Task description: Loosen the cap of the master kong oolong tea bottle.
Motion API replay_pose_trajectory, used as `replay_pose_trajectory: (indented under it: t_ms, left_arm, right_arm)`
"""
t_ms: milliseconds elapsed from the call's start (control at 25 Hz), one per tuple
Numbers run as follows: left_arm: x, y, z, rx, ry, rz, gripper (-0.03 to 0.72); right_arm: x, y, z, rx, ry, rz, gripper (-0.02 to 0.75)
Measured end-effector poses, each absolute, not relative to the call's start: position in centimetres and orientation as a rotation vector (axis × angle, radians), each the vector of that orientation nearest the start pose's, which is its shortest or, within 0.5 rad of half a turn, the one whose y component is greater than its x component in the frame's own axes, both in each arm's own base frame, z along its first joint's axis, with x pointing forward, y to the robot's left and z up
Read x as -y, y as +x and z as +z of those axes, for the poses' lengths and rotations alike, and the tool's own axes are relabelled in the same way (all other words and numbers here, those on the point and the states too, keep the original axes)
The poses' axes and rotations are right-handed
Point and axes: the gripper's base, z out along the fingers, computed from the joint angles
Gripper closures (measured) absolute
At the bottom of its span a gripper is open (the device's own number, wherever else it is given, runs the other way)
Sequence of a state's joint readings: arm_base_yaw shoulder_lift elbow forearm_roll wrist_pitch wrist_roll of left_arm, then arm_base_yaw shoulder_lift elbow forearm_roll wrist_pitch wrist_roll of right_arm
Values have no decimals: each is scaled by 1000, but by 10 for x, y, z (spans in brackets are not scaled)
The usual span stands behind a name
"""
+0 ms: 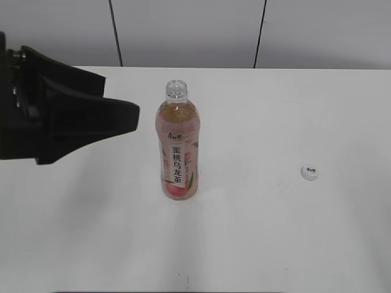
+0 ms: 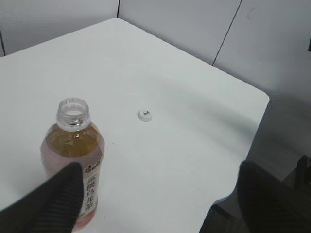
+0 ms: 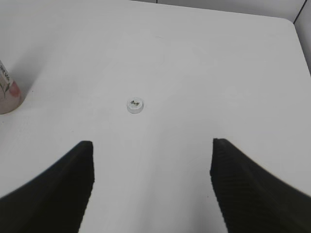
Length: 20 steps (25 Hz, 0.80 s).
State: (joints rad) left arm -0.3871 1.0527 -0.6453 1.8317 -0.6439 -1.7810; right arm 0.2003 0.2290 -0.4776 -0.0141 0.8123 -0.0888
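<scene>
Bottle: we see the master kong oolong tea bottle [image 1: 179, 146] standing upright near the middle of the white table [image 1: 256, 232], its neck bare and its mouth open, pale amber tea filling it up to the shoulder. The pink label faces the exterior camera with its white strip of black characters.
Cap: we find the cap [image 1: 310, 172] off the bottle, lying flat on the table well apart to the right of it, printed side up. In the right wrist view it lies ahead of the fingers, about midway between them, and the bottle's base shows only at the left edge.
Left gripper: we see the left gripper [image 2: 160, 194] with its two dark fingers [image 2: 46, 204] spread wide, nothing between them. In its wrist view the near finger overlaps the lower part of the bottle, and we cannot tell whether they touch. In the exterior view the arm is a large black shape at the left, with its tip short of the bottle and a gap of table showing between them.
Right gripper: we see the right gripper [image 3: 151, 170] with its fingers [image 3: 58, 189] parted widely and holding nothing, raised above the bare table on the near side of the cap. It does not show in the exterior view.
Background: we note grey wall panels [image 1: 183, 30] with dark seams beyond the far edge of the table.
</scene>
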Motion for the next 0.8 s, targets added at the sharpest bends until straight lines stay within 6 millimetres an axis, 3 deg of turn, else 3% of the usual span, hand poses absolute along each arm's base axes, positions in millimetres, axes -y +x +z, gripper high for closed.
replay_pose_trajectory:
  t_ms: [360, 600, 800]
  left_arm:
    - [124, 168, 300, -1875, 786, -840, 104]
    - [127, 170, 313, -1713, 763, -880, 104]
    - [123, 178, 317, -1645, 668, -804, 104]
  right_arm:
    - [-8, 43, 286, -2026, -298, 53, 173]
    - [-8, 43, 286, -2026, -298, 53, 173]
    - [-8, 43, 286, -2026, -298, 53, 173]
